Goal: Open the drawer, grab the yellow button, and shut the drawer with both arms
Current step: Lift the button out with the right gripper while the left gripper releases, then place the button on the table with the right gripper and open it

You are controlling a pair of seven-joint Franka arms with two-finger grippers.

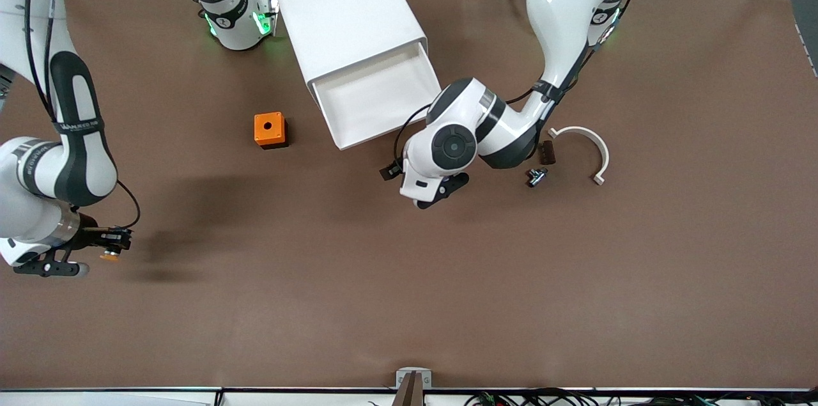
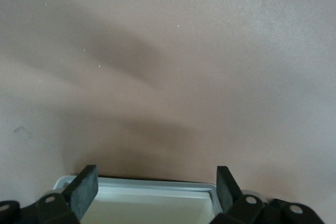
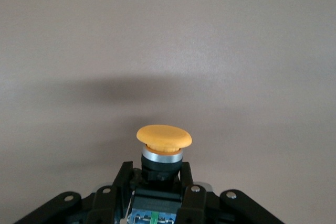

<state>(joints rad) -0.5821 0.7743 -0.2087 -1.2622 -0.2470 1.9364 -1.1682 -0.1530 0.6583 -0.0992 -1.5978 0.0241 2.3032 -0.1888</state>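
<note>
The top drawer [image 1: 377, 99] of the white cabinet [image 1: 348, 16] stands pulled out, and its tray is bare. My left gripper [image 1: 391, 171] is open at the drawer's front edge. In the left wrist view the drawer's pale front rim [image 2: 152, 195] shows between the left gripper's [image 2: 157, 184] spread fingers [image 2: 84, 187]. My right gripper [image 1: 116, 241] hangs low over the table at the right arm's end, shut on the button [image 1: 110, 256]. In the right wrist view the button's orange cap [image 3: 164, 136] sticks out ahead of the right gripper [image 3: 160, 174], which clamps its black body.
An orange box with a round hole [image 1: 270, 130] sits beside the drawer toward the right arm's end. Toward the left arm's end lie a white curved piece [image 1: 585, 147], a small dark piece [image 1: 546, 152] and a small metallic part [image 1: 537, 176].
</note>
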